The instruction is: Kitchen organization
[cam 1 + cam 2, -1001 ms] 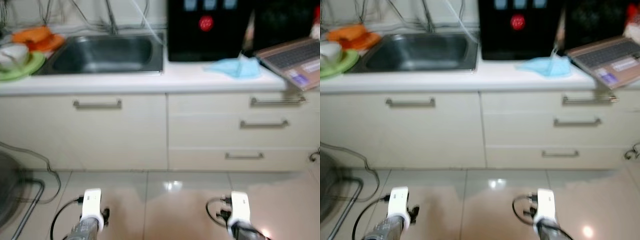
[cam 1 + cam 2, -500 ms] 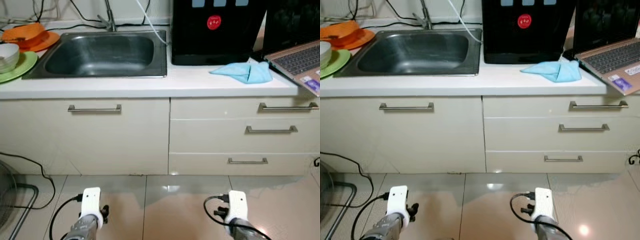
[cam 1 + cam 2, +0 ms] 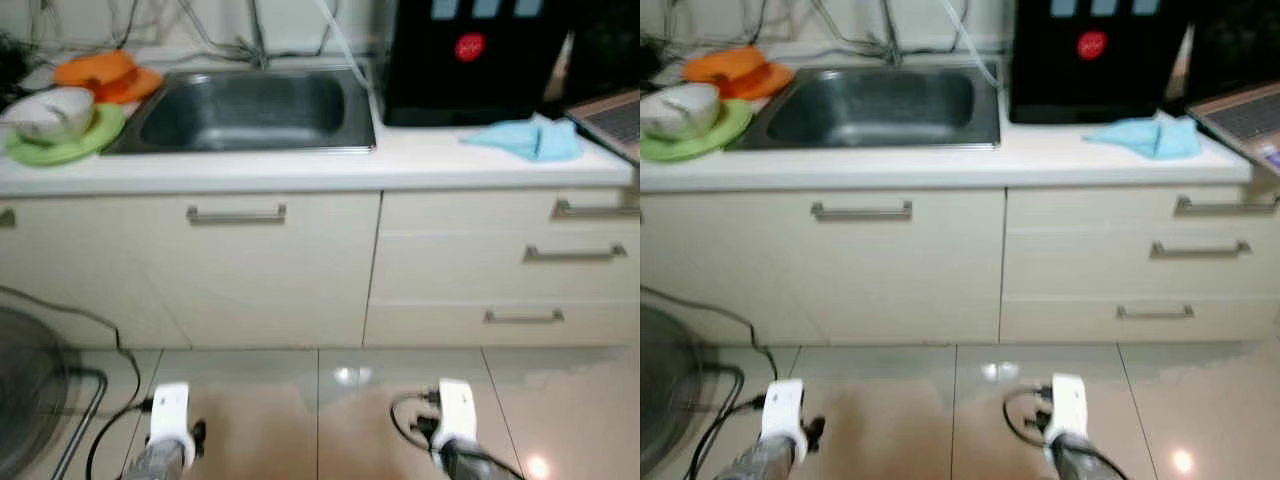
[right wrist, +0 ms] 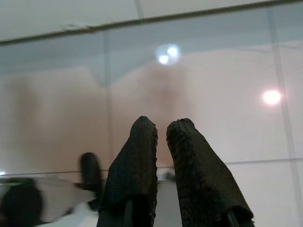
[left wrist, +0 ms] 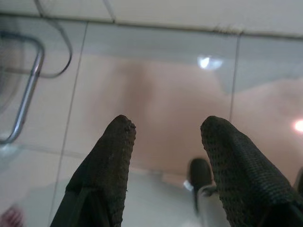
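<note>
A white counter [image 3: 300, 172] runs across the view with a steel sink [image 3: 240, 150] set into it. Left of the sink, a white bowl [image 3: 50, 108] rests on a green plate [image 3: 60, 152], with orange plates [image 3: 100, 75] behind it. A light blue cloth [image 3: 525, 138] lies on the counter at the right, in front of a black appliance [image 3: 470, 55]. Both arms hang low over the tiled floor. My left gripper [image 5: 168, 130] is open with nothing between its fingers. My right gripper [image 4: 162, 126] is shut and holds nothing.
A cabinet door with a bar handle [image 3: 236, 214] sits below the sink, and three drawers [image 3: 540, 256] stack to its right. A laptop [image 3: 615, 115] sits at the far right of the counter. A fan [image 3: 25, 400] and cable [image 3: 90, 320] lie on the floor at the left.
The whole picture has shifted to the right and blurred, so the camera has turned left. More of the green plate and fan now shows. Both arms still hang low.
</note>
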